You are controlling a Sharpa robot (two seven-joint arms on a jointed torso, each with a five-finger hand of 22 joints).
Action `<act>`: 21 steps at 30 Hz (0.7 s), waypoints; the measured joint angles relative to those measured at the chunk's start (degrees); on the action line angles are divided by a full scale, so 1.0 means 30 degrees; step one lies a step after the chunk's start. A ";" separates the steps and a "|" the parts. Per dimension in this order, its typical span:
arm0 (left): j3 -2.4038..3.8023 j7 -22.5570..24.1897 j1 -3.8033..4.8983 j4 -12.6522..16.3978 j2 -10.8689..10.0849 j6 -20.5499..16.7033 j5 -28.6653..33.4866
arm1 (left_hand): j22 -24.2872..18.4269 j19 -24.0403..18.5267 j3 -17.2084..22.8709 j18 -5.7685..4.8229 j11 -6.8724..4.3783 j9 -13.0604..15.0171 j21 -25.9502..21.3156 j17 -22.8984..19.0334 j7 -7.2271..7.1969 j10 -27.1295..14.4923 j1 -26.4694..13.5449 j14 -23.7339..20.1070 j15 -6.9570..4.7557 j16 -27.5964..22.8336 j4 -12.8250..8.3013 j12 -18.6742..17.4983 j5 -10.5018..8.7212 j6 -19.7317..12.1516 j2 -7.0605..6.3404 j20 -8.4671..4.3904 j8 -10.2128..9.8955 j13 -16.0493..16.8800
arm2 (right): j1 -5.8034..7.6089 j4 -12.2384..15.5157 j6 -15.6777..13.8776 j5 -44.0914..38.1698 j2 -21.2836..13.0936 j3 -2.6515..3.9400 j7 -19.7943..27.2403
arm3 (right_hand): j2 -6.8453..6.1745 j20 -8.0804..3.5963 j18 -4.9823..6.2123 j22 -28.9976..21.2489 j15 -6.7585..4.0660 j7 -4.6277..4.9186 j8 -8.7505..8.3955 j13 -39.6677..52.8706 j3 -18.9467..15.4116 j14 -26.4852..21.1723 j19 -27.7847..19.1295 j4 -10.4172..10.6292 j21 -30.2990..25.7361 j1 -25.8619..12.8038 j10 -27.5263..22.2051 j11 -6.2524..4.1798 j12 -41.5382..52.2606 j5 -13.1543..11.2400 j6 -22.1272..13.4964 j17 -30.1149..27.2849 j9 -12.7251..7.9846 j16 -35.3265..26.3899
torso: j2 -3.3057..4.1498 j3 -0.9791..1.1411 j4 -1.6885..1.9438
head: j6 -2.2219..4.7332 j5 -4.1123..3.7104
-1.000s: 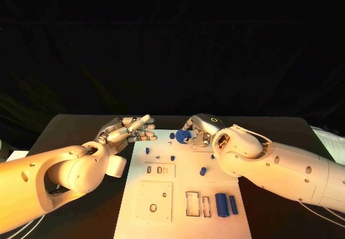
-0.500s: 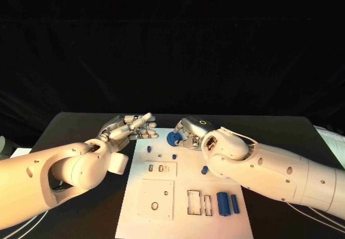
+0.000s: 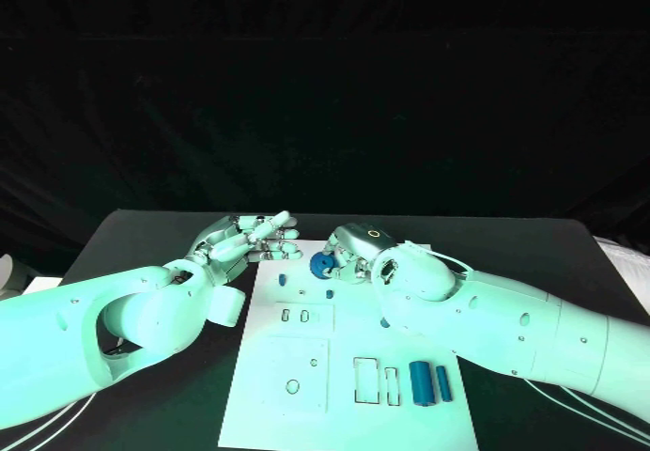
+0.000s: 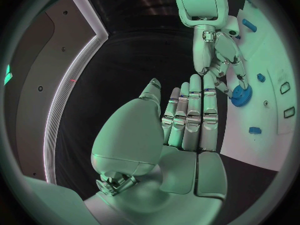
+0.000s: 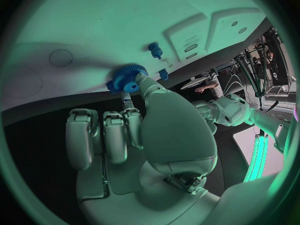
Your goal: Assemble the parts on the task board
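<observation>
Blue toothed gear wheel, pinched in the right hand over the far end of the white flat task board, centre of the head view. Left hand just left of it, fingers straight and together, holding nothing. Two blue bars lower right on the board (side by side).

Left wrist view: gear at right, under right hand's fingertips; own fingers flat, side by side.

Right wrist view: gear upper centre, clamped at board's edge; small blue peg nearby.

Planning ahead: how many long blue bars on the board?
2: thicker bar and thinner bar, side by side, near-right on the task board; right arm may hide more.
</observation>
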 measured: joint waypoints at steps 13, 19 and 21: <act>0.0000 -0.0024 0.0000 0.0024 -0.0004 0.0022 0.0000 | 0.0001 0.0000 0.0029 -0.0001 0.0000 -0.0002 0.0000 0.0017 0.0000 0.0000 0.0000 0.0000 0.0001 0.0000 -0.0029 0.0000 0.0000 0.0000 0.0000 0.0000 0.0000 -0.0003 | -0.0030 -0.0366 0.0252 0.0071 0.0191 -0.0047 0.0027 | -0.1048 0.0588 0.0000 -0.0003 0.0621 0.0519 -0.0780 0.0000 -0.1605 0.0000 -0.0035 0.1708 0.0000 -0.1966 -0.0076 0.0752 -0.0992 -0.2271 -0.2379 -0.0002 0.0810 0.0074 | -0.0007 0.0004 -0.0020 | -0.0004 0.0029; 0.0000 -0.0045 0.0000 0.0024 -0.0007 0.0029 0.0001 | 0.0002 0.0000 0.0029 0.0001 0.0000 -0.0003 0.0000 0.0016 0.0001 0.0000 0.0000 0.0000 0.0000 0.0000 -0.0029 0.0000 0.0000 -0.0001 0.0001 0.0000 0.0000 -0.0003 | -0.0014 -0.0363 0.0525 0.0372 0.0167 -0.0046 0.0077 | 0.0123 0.0587 0.0000 -0.0004 0.0621 0.0375 -0.0626 0.0001 -0.2177 0.0001 -0.0035 0.2961 0.0000 -0.3565 -0.0071 0.0752 -0.0758 -0.0137 -0.1944 0.0013 0.0990 0.0182 | -0.0007 0.0007 -0.0027 | 0.0002 0.0022; 0.0000 -0.0053 0.0000 0.0021 -0.0008 0.0030 0.0001 | -0.0003 0.0000 -0.0002 0.0000 0.0039 -0.0004 0.0000 0.0022 0.0000 -0.0039 0.0000 0.0000 0.0001 -0.0080 -0.0060 0.0000 0.0000 0.0000 0.0000 0.0000 0.0000 -0.0004 | -0.0024 -0.0400 0.0651 0.0538 0.0129 -0.0048 0.0078 | 0.0302 0.0587 0.0001 -0.0004 0.0621 0.0297 -0.0627 0.0000 -0.2275 0.0001 -0.0035 0.2915 0.0000 -0.3897 -0.0072 0.0752 -0.0680 0.0608 -0.1787 0.0014 0.0987 0.0183 | -0.0007 0.0007 -0.0029 | -0.0005 0.0018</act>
